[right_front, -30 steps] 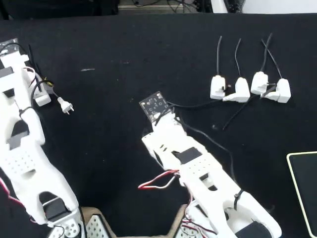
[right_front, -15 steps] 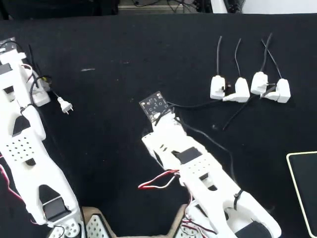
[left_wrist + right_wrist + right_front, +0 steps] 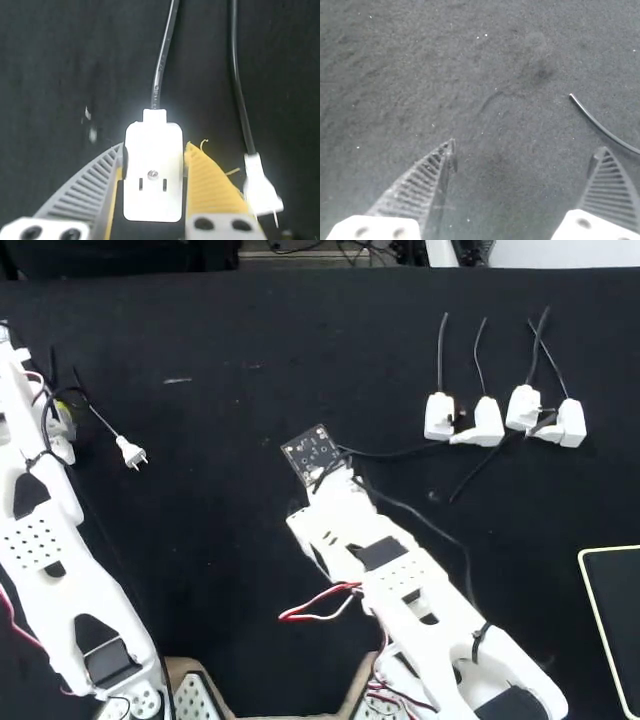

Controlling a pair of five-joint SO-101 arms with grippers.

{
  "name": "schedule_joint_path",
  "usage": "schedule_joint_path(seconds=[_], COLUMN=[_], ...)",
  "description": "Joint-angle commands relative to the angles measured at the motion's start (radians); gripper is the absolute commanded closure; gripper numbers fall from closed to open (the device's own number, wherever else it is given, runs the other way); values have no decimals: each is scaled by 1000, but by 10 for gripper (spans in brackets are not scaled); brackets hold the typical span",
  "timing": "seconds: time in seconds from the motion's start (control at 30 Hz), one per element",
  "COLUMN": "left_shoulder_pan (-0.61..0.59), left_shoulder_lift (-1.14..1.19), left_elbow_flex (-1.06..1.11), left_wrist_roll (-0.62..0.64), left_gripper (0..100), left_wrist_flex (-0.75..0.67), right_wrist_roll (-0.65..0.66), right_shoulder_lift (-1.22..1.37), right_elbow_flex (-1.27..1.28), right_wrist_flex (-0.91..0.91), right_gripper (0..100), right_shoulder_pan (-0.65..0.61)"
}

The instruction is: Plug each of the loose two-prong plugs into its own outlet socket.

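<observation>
A white outlet socket (image 3: 152, 172) with two slots sits between the fingers of my left gripper (image 3: 152, 155), which is shut on its sides. Its black cord (image 3: 162, 65) runs away from the gripper. In the high view this gripper (image 3: 58, 430) is at the table's far left edge. A loose white two-prong plug (image 3: 132, 452) lies just right of it, and the same plug (image 3: 262, 189) lies beside the held socket. My right gripper (image 3: 526, 146) hangs open over bare black cloth, near a black cable end (image 3: 600, 125). The right arm (image 3: 360, 540) stands mid-table.
Two white socket-and-plug pairs (image 3: 500, 415) with black cords lie in a row at the back right. A black cable (image 3: 410, 510) trails past the right arm. A dark pad with a pale rim (image 3: 610, 610) sits at the right edge.
My left arm has drawn back toward the left edge, carrying the socket with it away from the loose plug. The plug and the right arm have stayed put.
</observation>
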Motion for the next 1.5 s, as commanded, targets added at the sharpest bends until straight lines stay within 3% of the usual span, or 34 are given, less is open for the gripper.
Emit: schedule_joint_path(seconds=[0.0, 0.07, 0.23, 0.6, 0.77, 1.0, 1.07, 1.3, 1.47], left_shoulder_pan=[8, 15, 5, 99, 255, 518, 564, 679, 765], left_shoulder_lift=[-72, -68, -97, -647, -968, -1237, -1270, -1272, -1272], left_elbow_flex=[-142, -193, -151, 535, 888, 1277, 1351, 1583, 1627], left_wrist_roll=[0, 0, 8, -2, -2, -69, -83, -84, -78], left_gripper=[970, 970, 970, 970, 970, 968, 967, 967, 960], left_wrist_flex=[157, 235, 241, 163, 92, -80, -124, -301, -339], right_wrist_roll=[0, 0, 0, 0, 37, -18, -21, -23, -18], right_shoulder_lift=[-41, -42, -42, -44, -48, -200, -260, -492, -642], right_elbow_flex=[-5, -5, -4, -4, -31, -21, 13, 124, 199], right_wrist_flex=[-23, -23, -21, -21, 37, 127, 124, 124, 124], right_gripper=[606, 606, 606, 606, 606, 608, 646, 949, 968], right_shoulder_pan=[-9, -9, -8, -8, 58, 135, 149, 160, 160])
